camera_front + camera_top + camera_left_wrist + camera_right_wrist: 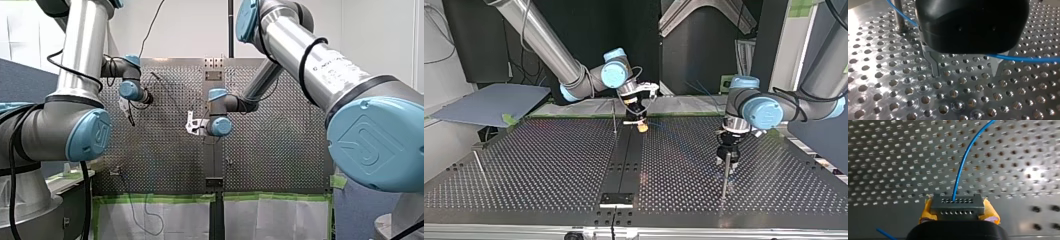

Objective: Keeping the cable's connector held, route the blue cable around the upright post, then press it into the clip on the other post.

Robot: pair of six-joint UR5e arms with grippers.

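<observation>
Perforated metal table, 2 arms over it. Right wrist view: my right gripper clamps the grey connector between yellow pads. The blue cable rises from the connector across the holes. Left wrist view only: my left gripper has its metal fingers apart, and the cable passes a post and runs under the gripper body. Top view: the left gripper is beside a post, and the cable is barely legible.

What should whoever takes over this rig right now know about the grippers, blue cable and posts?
My right gripper: shut on the connector, yellow pads.
My left gripper: open, low over the table, blue cable crossing beneath its body, ungripped.
Cable passes a post beside that gripper; wrap unclear.
Done: connector held. Left: routing check, pressing into the clip, which I cannot make out.
</observation>
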